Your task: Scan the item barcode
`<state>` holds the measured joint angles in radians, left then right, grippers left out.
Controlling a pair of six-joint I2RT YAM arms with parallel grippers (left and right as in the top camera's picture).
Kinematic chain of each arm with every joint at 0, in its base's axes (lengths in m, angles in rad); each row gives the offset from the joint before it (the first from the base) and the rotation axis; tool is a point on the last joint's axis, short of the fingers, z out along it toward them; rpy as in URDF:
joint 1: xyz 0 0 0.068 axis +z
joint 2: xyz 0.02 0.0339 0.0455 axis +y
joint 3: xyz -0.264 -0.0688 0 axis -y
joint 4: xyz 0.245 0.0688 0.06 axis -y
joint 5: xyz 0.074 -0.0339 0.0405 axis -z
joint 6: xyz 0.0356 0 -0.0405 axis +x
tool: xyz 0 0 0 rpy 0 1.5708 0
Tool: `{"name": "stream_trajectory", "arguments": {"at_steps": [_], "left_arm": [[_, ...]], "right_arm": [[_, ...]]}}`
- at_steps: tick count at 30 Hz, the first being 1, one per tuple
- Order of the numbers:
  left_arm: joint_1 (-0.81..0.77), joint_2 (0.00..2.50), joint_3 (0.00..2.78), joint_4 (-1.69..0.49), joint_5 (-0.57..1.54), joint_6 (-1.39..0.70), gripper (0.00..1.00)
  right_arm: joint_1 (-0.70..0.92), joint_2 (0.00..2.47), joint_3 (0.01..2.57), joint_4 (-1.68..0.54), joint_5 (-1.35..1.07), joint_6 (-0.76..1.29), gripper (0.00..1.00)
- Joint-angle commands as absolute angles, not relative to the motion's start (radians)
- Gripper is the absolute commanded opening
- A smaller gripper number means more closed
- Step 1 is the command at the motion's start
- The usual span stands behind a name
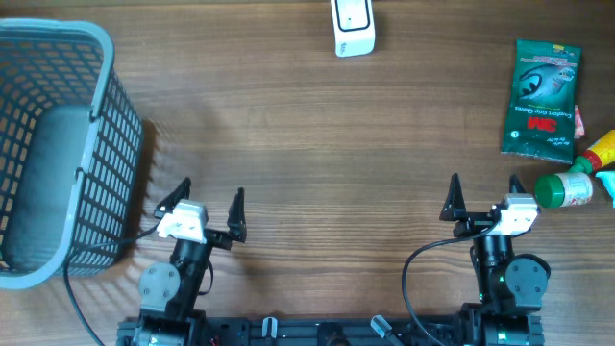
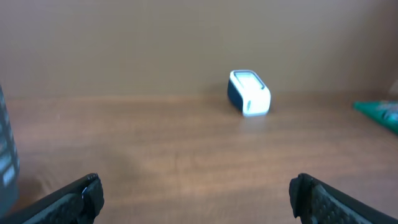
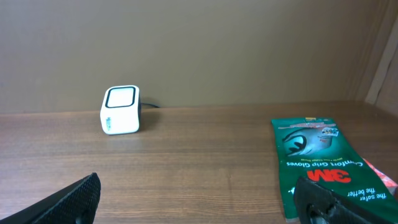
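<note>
The green packet (image 1: 541, 96) is taken as the item to be scanned. It lies flat on the counter (image 1: 288, 125) at the far right, ahead of the right fingers (image 1: 452, 197) and off to their right, well apart from them. Its long axis runs away from the robot, nearly in line with the arm's reach. The right arm is plainly the nearer one, since the left fingers (image 1: 237, 211) are parked across the counter beside the basket (image 1: 106, 58). A green-capped bottle (image 1: 562, 188) lies just to the right of the right fingers, closer to them than the packet. The scanner (image 1: 353, 27) stands at the far edge, roughly midway between the arms, its window turned toward the robot. Both arms are drawn back at the near edge, held well above the counter and pointing forward. Both pairs of fingers are spread wide, and nothing is held between them.
</note>
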<state>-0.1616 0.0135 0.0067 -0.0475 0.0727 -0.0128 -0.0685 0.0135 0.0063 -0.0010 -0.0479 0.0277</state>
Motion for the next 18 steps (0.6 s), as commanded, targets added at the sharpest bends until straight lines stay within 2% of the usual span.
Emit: {"name": "stream_trajectory", "arguments": {"at_steps": [1,18], "left_arm": [[-0.15,0.004,0.006,-0.076,0.033,0.023,1.0],[0.026,0.004,0.006,-0.075,0.051,-0.049,1.0]], "right_arm": [[-0.074,0.007,0.006,0.001,-0.045,0.014,1.0],[-0.074,0.007,0.006,0.001,-0.045,0.014,1.0]]}}
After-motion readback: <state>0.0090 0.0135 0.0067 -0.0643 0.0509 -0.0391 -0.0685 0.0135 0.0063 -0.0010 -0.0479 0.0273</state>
